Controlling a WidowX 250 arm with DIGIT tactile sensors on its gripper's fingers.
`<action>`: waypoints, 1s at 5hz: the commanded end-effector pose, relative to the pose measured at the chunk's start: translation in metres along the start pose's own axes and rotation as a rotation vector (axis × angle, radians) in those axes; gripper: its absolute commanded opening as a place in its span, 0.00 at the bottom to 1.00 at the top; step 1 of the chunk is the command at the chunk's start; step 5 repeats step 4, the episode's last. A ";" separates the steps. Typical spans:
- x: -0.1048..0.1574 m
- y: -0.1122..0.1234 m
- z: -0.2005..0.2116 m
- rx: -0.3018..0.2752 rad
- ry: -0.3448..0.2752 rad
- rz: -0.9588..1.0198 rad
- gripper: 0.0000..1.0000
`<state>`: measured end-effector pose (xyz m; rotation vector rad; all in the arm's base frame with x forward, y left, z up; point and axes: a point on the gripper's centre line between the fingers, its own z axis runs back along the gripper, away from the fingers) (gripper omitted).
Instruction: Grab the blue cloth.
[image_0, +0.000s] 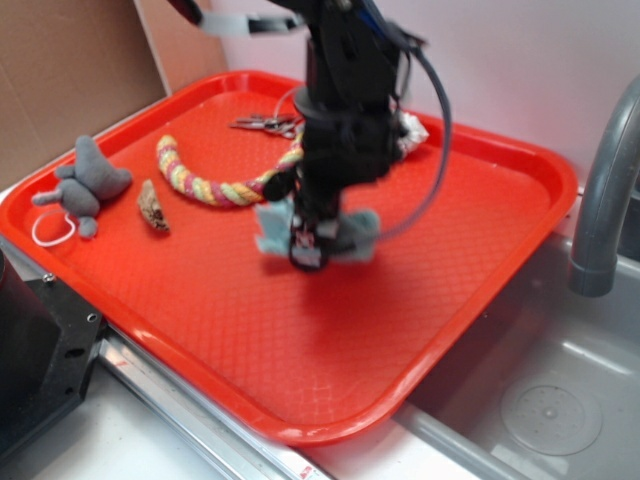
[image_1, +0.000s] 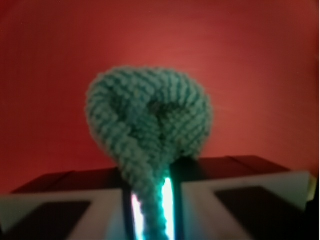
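The gripper (image_0: 308, 250) pinches the blue cloth (image_0: 352, 236) over the middle of a red tray (image_0: 520, 215); in the wrist view its jaws stand pressed together on a narrow gathered neck of the blue cloth (image_1: 150, 125), which swells beyond them into a rounded, looped bunch. From the outside camera the cloth shows as two pale flaps, one at 9 o'clock of the fingers and one at 3 o'clock, so its long axis runs roughly side to side across the gripper, with the pinched fold in the middle. Whether the flaps hang free of the tray or brush it cannot be told, as the picture is blurred there.

The grab itself looks done: the cloth is caught and bunched. What remains, at most, is to lift it clear and hold it.

Farther out, a striped rope (image_0: 215, 185) curls at 10 o'clock of the gripper, a set of keys (image_0: 265, 124) lies at 11 o'clock, and a grey toy mouse (image_0: 85, 185) and a small brown piece (image_0: 153, 207) sit well apart at 9 o'clock. A grey faucet (image_0: 605, 190) rises over the sink (image_0: 550, 390) at 3 o'clock.
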<state>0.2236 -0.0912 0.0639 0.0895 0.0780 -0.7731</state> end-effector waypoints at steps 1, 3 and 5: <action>-0.064 0.020 0.067 -0.048 -0.087 0.485 0.00; -0.107 0.036 0.086 -0.130 -0.152 0.802 0.00; -0.106 0.038 0.085 -0.123 -0.158 0.811 0.00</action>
